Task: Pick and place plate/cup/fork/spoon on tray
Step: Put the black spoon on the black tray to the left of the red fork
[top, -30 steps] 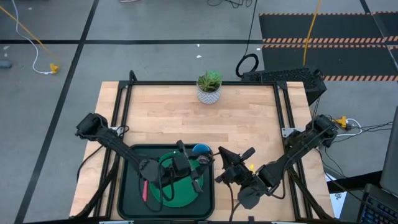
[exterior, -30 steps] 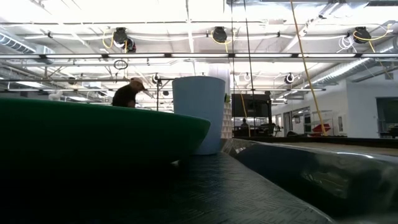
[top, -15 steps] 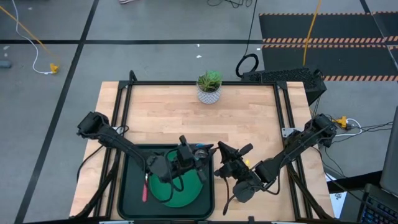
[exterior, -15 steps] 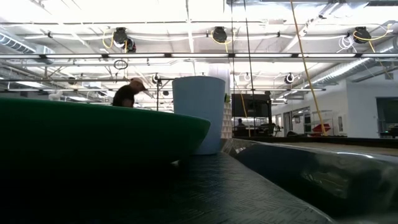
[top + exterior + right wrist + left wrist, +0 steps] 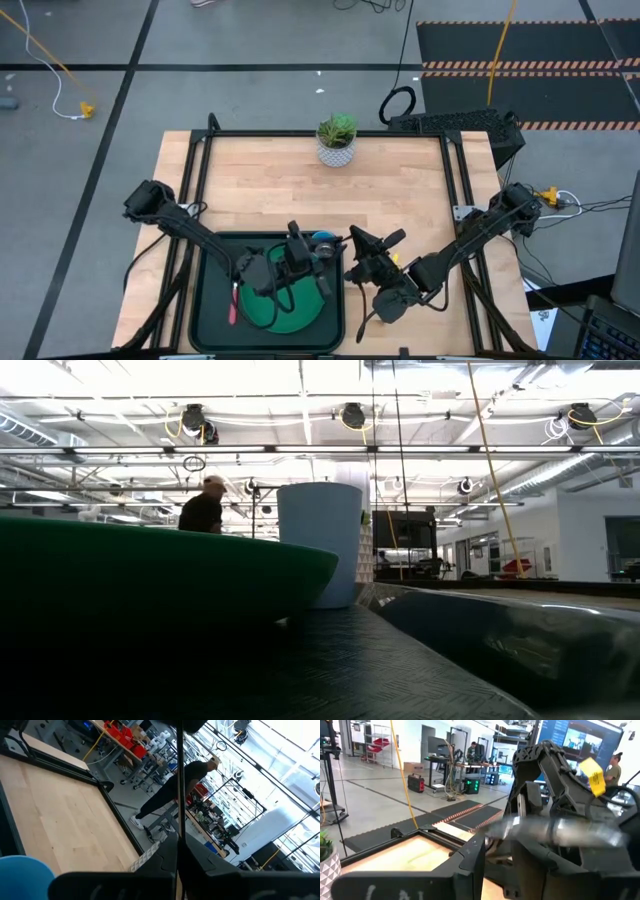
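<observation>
1. The fork point(image 5: 233, 300) lies on the left side of the tray point(image 5: 213, 328), just beside the plate point(image 5: 283, 312). Its long axis runs from the near edge of the surface point(image 5: 400, 190) toward the far edge. Only the red handle is made out; which end bears the tines cannot be told.
2. The plate sits flat in the middle of the tray. From the low view its green rim point(image 5: 150, 575) fills the left side, with the cup point(image 5: 320, 545) upright behind it.
3. The left pincer point(image 5: 312, 262) is held over the plate's far right part, close to the cup point(image 5: 322, 238). It is open narrowly.
4. The cup stands in the tray's far right corner, between the two pincers.
5. The spoon point(image 5: 555, 827) is seen blurred in the left wrist view as a silver bar. Its long axis lies crosswise in front of the right arm, roughly level. Which end is the bowl cannot be told.
6. The right pincer point(image 5: 365, 258) is held just off the tray's right rim, near the cup. It is closed on the spoon, which shows edge-on in the right wrist view as a thin strip point(image 5: 180, 780) rising from between the fingers.
7. A potted plant point(image 5: 336, 140) stands at the far edge of the surface, well apart from the tray.
</observation>
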Tool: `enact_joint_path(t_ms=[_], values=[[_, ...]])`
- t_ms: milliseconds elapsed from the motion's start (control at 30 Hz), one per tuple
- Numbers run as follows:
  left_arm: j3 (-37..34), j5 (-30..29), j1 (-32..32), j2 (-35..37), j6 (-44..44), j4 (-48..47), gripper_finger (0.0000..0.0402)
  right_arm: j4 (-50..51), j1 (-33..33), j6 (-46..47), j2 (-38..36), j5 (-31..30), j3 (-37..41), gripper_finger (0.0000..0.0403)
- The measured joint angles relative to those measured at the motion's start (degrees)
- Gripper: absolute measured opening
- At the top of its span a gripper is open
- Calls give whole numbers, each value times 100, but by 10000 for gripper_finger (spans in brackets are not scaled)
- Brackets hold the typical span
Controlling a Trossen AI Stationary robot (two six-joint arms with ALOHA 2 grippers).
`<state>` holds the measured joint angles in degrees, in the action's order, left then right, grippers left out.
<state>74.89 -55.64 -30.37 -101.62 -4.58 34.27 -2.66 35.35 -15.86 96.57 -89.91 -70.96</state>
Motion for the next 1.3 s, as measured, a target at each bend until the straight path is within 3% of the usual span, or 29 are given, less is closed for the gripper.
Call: enact_joint_path(t_ms=[333, 1300], values=[[0, 2, -50, 0, -40, -236, 93, -620, 0, -508, -22, -7, 0, 0], [-4, -390, 27, 2, 251, 58, 92, -556, -50, -807, -31, 7, -2, 0]])
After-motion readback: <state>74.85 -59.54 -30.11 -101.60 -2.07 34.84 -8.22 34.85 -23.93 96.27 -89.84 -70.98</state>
